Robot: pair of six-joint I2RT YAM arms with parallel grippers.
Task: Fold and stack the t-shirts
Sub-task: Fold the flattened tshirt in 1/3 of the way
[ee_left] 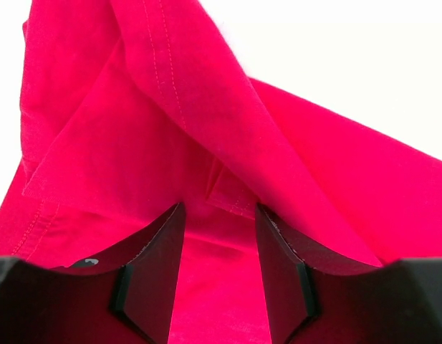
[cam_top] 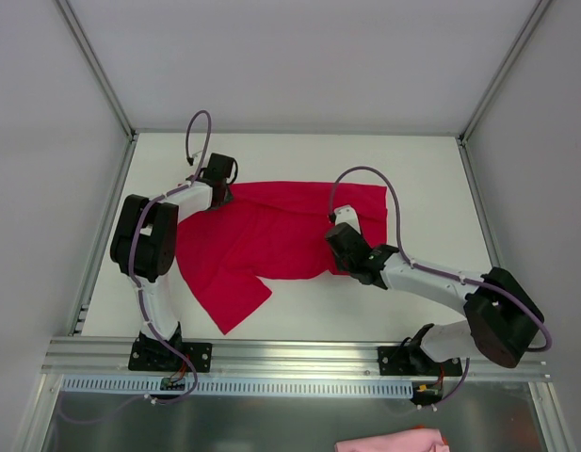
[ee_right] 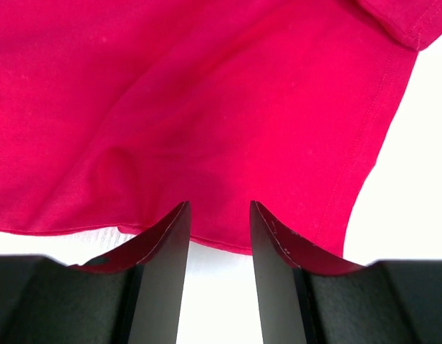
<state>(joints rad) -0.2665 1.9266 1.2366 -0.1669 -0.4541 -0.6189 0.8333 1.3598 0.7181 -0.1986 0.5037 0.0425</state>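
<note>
One crimson-red t-shirt (cam_top: pixel 281 231) lies spread and rumpled on the white table (cam_top: pixel 422 179), with a flap trailing toward the front left. My left gripper (cam_top: pixel 217 196) is at the shirt's far left corner. In the left wrist view it (ee_left: pixel 219 208) is open, with folds of the red cloth (ee_left: pixel 135 129) under and between the fingers. My right gripper (cam_top: pixel 339 247) is at the shirt's near right edge. In the right wrist view it (ee_right: pixel 218 204) is open, and the shirt's hem (ee_right: pixel 228 247) runs across the gap between the fingertips, with bare table below it.
A pink cloth (cam_top: pixel 389 441) lies below the table's front rail (cam_top: pixel 290 353). Grey walls enclose the table on the left, back and right. White table surface shows to the right of the shirt and along the back.
</note>
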